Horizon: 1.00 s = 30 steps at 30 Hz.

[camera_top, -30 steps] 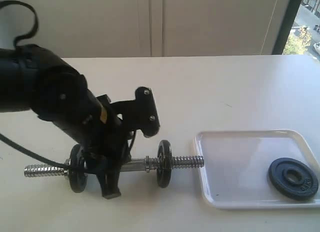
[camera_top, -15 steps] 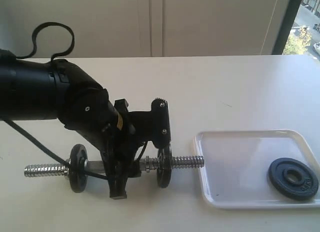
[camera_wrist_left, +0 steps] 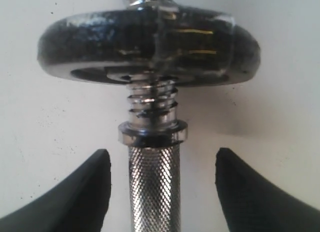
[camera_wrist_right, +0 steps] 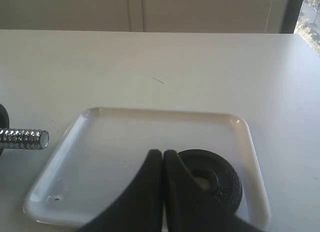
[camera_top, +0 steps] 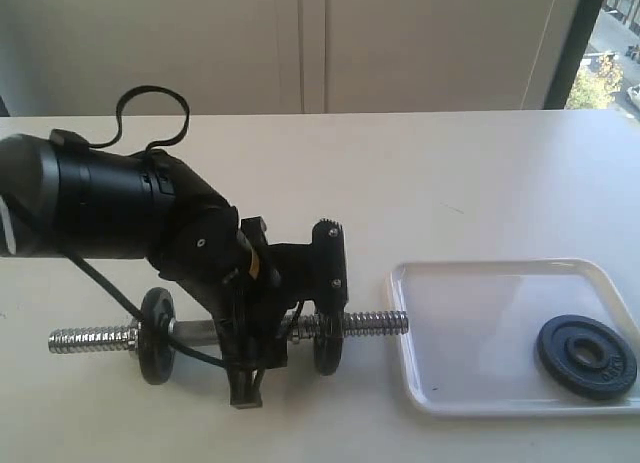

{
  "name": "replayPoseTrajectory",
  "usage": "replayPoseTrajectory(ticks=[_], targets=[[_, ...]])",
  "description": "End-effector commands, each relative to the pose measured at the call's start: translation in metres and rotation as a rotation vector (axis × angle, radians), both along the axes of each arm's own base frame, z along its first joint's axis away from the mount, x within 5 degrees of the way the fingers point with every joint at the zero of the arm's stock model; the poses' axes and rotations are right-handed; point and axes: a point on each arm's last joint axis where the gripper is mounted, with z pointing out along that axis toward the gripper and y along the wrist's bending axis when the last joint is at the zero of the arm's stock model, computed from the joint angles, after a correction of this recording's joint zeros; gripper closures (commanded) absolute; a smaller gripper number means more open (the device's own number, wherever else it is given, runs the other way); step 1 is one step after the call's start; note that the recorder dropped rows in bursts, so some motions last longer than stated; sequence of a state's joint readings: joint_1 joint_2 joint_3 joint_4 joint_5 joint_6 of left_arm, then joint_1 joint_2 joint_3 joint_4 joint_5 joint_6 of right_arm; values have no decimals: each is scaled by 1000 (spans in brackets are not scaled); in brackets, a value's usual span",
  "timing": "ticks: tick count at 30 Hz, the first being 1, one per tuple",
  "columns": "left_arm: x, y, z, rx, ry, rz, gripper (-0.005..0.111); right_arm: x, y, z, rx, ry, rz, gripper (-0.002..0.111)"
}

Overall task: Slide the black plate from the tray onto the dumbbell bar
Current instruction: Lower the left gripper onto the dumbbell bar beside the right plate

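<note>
A white tray (camera_top: 470,333) sits at the right of a pale table (camera_top: 450,173), holding only the black plate (camera_top: 586,356); the plate lies flat toward the tray's right end, hole up, well apart from the dumbbell bar (camera_top: 372,324); the bar rests on the table left of the tray, its chrome threaded end pointing at the tray's rim and stopping just short of it; two small black discs (camera_top: 156,335) stand on the bar, one near each end of its grip; the left gripper (camera_wrist_left: 161,159) is down over the bar's knurled middle, fingers (camera_wrist_left: 95,192) spread wide on either side of it with a gap showing between metal and pads; seen from the right wrist, the right gripper (camera_wrist_right: 163,156) hangs above the tray with its fingers pressed together on nothing, their tips overlapping the plate's edge in that view, though whether they touch it cannot be told; a black cable (camera_top: 150,108) loops above the left arm; behind the table stand plain pale panels, and a window (camera_top: 612,53) at far right shows sunlit trees.
</note>
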State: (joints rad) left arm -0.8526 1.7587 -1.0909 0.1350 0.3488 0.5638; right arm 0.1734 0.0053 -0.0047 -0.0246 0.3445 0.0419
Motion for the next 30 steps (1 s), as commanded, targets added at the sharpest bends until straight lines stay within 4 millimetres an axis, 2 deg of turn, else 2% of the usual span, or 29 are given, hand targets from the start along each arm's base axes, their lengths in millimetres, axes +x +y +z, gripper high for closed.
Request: replayPoseTrajectory(ticks=[1,8,12,18,30], targets=[[0,-3,-8,26,10,-15,42,0,0,0,0,-10,5,108],[2,-3,-16,53,8,-28,43,0,0,0,0,-10,5,108],[5,0,-16,76,-20,-14,43,0,0,0,0,-10,9,108],[15,8,-16,45,-3,100,43,0,1,0,0,-10,18,108],[18,10,-16,42,-2,112,43,0,1,0,0,-10,18,108]])
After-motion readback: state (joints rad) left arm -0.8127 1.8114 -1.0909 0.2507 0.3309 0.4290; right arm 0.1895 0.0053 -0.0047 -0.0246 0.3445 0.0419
